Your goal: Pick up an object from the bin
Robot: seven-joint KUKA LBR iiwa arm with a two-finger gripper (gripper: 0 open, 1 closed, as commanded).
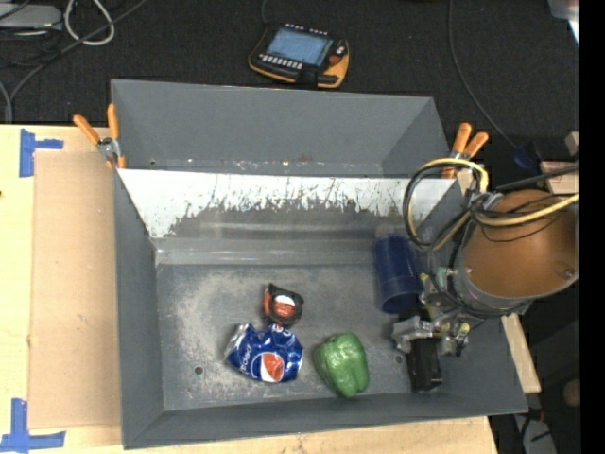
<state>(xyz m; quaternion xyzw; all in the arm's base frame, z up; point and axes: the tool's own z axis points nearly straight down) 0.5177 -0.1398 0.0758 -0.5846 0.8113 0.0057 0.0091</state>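
My gripper hangs low over the bin's front right corner, dark against the floor. A dark blue cup lies on its side just behind it, against the right wall. A green toy pepper rests on the floor a short way to the gripper's left, apart from it. Nothing shows in the gripper's grasp.
Left of the pepper lies a crushed blue Pepsi can. Behind the can sits a small orange, black and white object. The arm with its orange cover and cables reaches in over the right rim. Bare floor spreads across the bin's left and back.
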